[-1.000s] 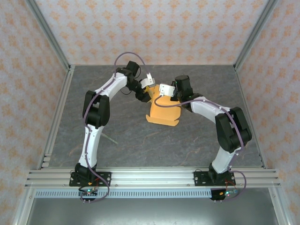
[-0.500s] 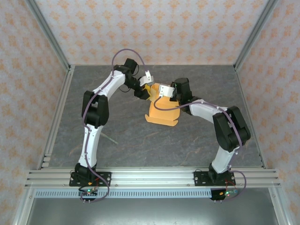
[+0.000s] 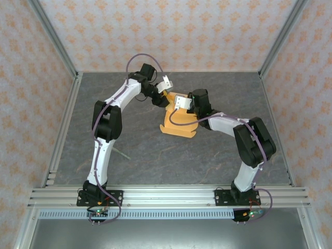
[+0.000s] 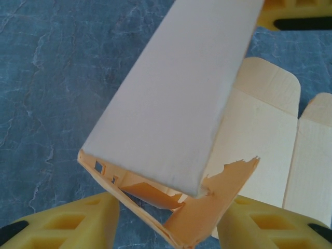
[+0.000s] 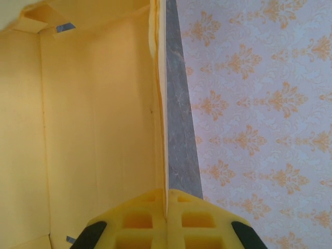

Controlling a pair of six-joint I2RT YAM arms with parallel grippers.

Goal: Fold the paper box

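The right claw is pinched shut on a thin upright wall of the paper box, whose orange inside spreads out beside it. The left claw is partly open, with a raised pale panel and a torn corner between its fingers. Beyond them, further flaps lie on the grey counter.

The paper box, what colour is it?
Orange-yellow; the paper box shows best in the top external view.

Bright even light, soft faint shadows, wrist close-ups slightly blurred
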